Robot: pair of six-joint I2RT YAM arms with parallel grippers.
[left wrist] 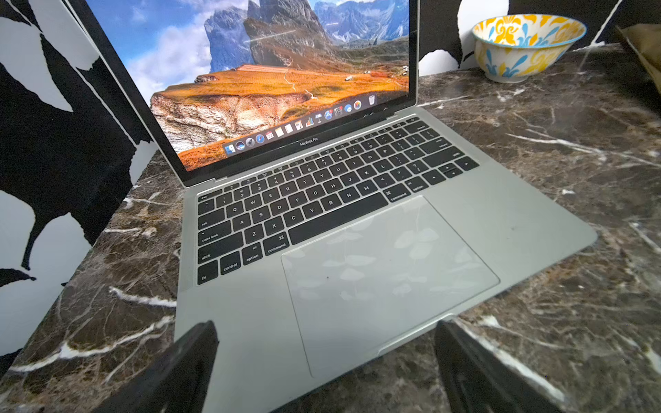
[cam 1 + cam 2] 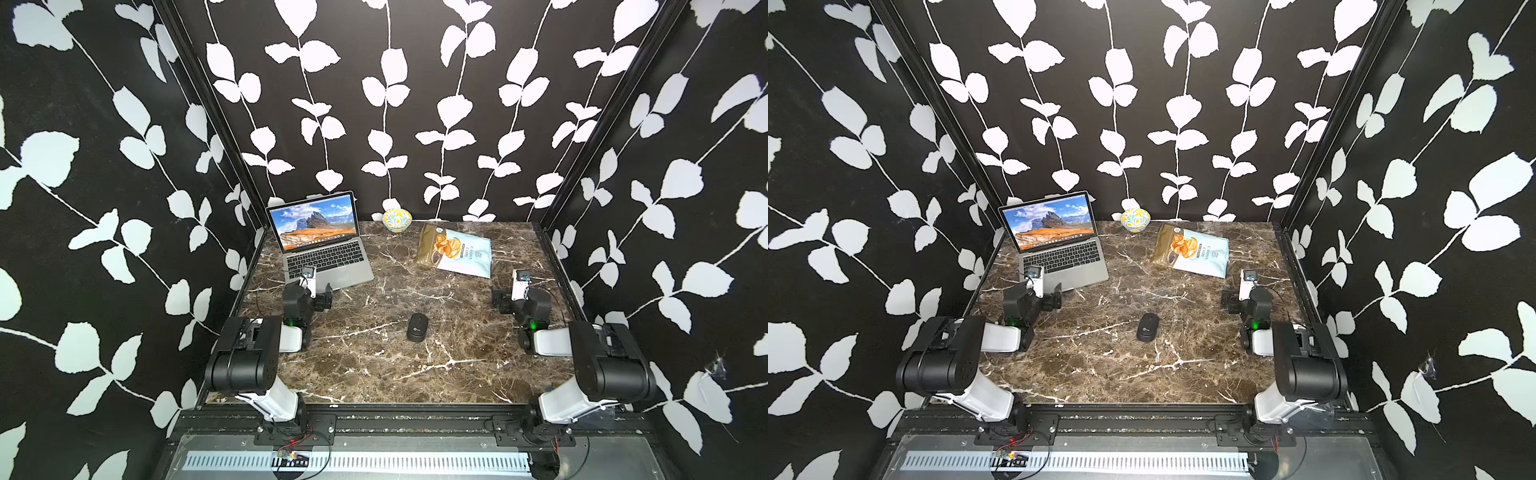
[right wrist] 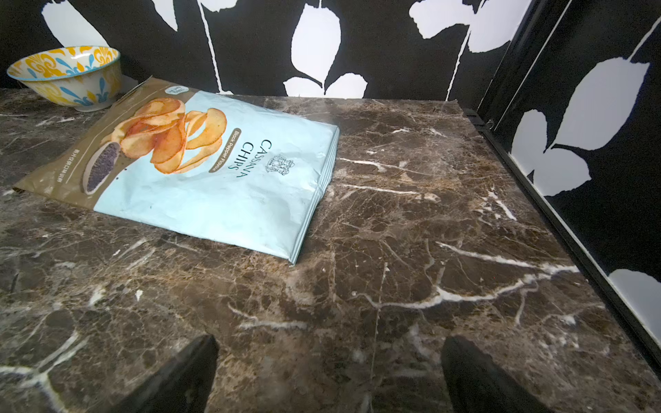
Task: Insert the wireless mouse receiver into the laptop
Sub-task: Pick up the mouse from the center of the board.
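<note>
The laptop [image 2: 328, 253] stands open at the back left of the marble table [image 2: 374, 365], its screen showing an orange-and-blue mountain landscape. The black wireless mouse [image 2: 417, 327] lies alone near the table's middle, between the two arms. The receiver is out of view. My left gripper [image 2: 311, 289] is open at the laptop's front edge, and in the left wrist view its fingers [image 1: 204, 343] straddle the trackpad corner of the laptop [image 1: 357, 232] with nothing between them. My right gripper [image 2: 513, 291] is open over bare marble at the right, empty in the right wrist view [image 3: 331, 339].
A yellow-and-blue patterned bowl [image 2: 397, 219] stands at the back wall. A pale blue cassava chips bag [image 2: 457, 251] lies flat at the back right, just ahead of the right gripper. Leaf-patterned walls close in three sides.
</note>
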